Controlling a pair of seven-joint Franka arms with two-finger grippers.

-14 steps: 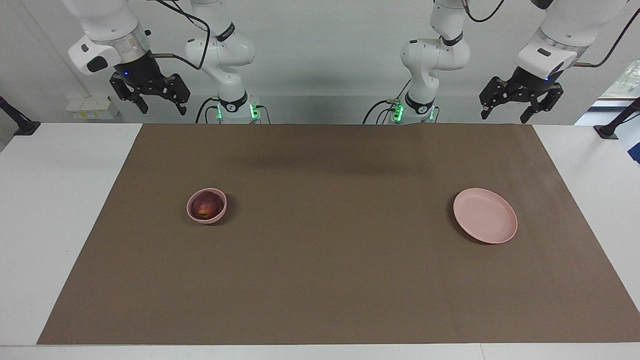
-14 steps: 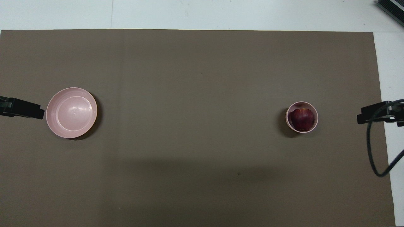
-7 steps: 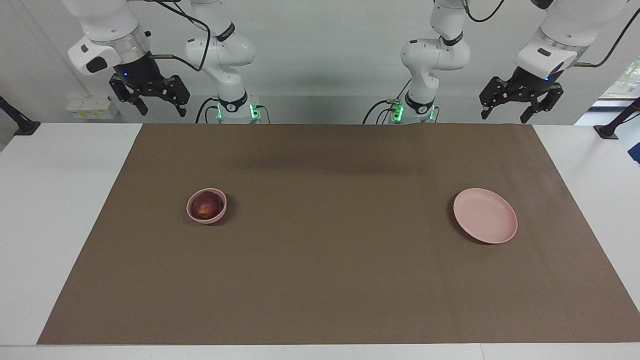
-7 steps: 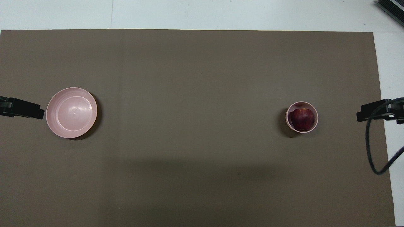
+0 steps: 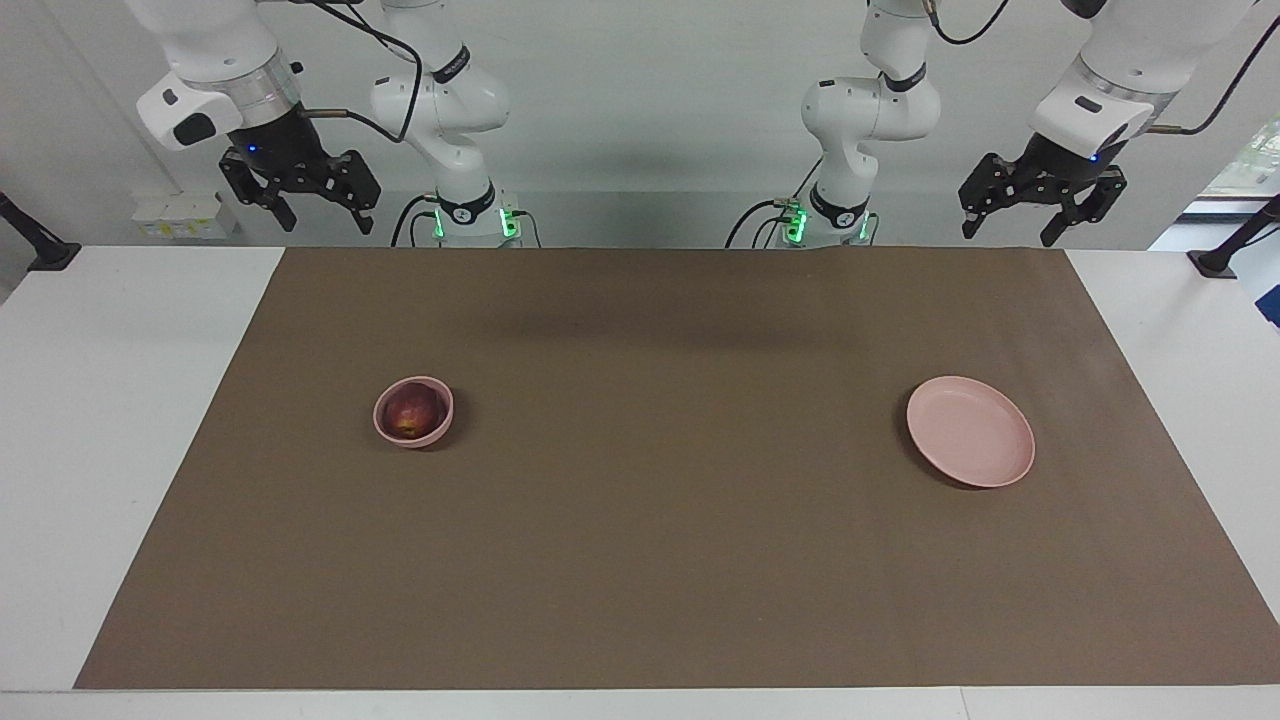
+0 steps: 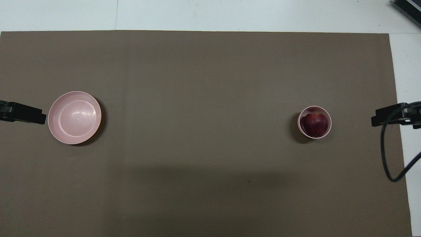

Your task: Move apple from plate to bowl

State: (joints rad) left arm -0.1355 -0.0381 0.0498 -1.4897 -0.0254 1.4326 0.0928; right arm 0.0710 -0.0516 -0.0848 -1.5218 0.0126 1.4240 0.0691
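Observation:
The dark red apple [image 5: 410,411] sits inside the small deep pink bowl [image 5: 378,418], toward the right arm's end of the table. It also shows in the overhead view [image 6: 315,124], filling most of the bowl [image 6: 329,122]. The wide pink plate [image 5: 970,431] lies bare toward the left arm's end; it also shows in the overhead view [image 6: 74,117]. My right gripper [image 5: 325,218] hangs open and empty, high over its end of the table. My left gripper [image 5: 1008,234] hangs open and empty in the same way at its own end.
A brown mat [image 5: 640,520] covers most of the white table [image 5: 100,400]. A black cable loop [image 6: 388,158] hangs from the right arm at the mat's end.
My right gripper has shifted slightly while raised. The apple, bowl, plate and left gripper have not moved.

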